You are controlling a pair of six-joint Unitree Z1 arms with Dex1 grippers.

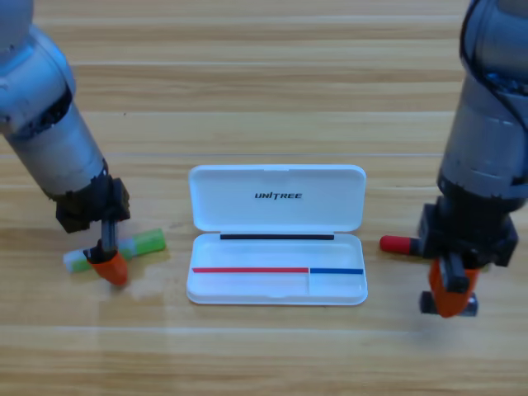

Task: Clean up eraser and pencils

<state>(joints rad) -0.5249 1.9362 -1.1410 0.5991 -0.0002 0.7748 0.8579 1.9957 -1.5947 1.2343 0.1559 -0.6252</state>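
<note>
Right end effector [450, 299] is seen lowest, toward the bench's [264, 82] right edge, holding a dark object off the table (eraser unconfirmed), the red-capped pen [398, 244] just behind. Left end effector [111, 266] is set down on the green pencil [136, 246]. The left's jaw state can't be told. An open white case [276, 198] lies between.

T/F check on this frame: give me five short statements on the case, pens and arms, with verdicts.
1. The white case lies open. True.
2. The green pen is inside the case. False: it lies on the table left of the case, under the left gripper.
3. The right gripper is right of the case, low over the table. True.
4. The red-capped pen sits on the case lid. False: its red end shows on the table right of the case, the rest hidden by the right arm.
5. The case's compartments hold no pen. True.
</note>
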